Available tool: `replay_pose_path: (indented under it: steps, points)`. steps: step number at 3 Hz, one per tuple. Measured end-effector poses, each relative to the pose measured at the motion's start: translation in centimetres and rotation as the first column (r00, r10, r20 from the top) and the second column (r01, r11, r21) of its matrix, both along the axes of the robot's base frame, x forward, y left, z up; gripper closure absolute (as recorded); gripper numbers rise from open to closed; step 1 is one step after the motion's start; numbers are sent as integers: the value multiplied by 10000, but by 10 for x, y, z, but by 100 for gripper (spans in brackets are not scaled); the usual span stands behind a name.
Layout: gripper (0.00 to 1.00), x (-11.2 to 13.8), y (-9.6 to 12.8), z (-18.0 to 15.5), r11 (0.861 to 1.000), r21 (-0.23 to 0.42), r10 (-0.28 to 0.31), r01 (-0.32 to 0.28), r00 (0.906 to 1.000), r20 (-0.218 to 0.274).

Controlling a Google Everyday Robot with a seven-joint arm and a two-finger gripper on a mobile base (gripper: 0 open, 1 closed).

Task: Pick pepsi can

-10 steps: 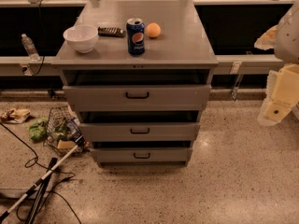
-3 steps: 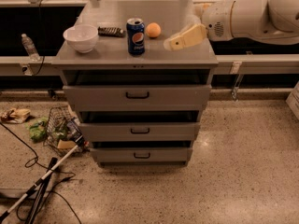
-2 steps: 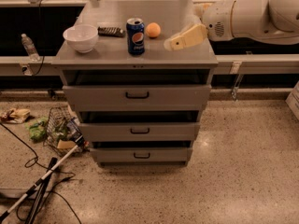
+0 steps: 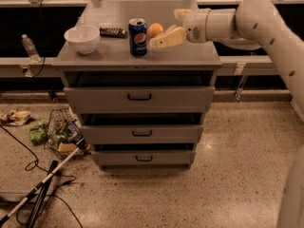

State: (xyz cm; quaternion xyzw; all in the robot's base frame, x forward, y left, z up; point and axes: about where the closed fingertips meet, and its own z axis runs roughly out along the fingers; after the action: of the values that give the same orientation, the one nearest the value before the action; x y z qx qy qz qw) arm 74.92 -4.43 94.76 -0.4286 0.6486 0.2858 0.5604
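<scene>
The pepsi can (image 4: 137, 37), dark blue with a silver top, stands upright on the grey cabinet top (image 4: 190, 56), near its front edge. An orange fruit (image 4: 155, 30) sits just behind and to the right of it. My gripper (image 4: 172, 27) reaches in from the right at can height, with its fingers spread open and empty. The lower fingertip (image 4: 159, 42) is just right of the can and in front of the orange, not touching the can. The white arm (image 4: 256, 18) stretches off to the right.
A white bowl (image 4: 82, 38) and a dark remote (image 4: 113, 32) lie left of the can. The cabinet's three drawers (image 4: 137, 99) stand slightly open. A water bottle (image 4: 29, 46) sits on the left ledge. A wire basket (image 4: 61, 133), litter, a cane (image 4: 42, 184) and cables lie on the floor at left.
The arm came into view from the right and reached over the cabinet top. Over the last second the gripper moved a little left, closer to the can and the orange. The can has not moved.
</scene>
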Motion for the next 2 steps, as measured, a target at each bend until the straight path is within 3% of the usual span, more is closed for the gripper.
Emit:
replay_pose_path:
  steps: [2]
  points:
    - [0, 63, 47, -38, 9956, 481, 808, -810, 9967, 53]
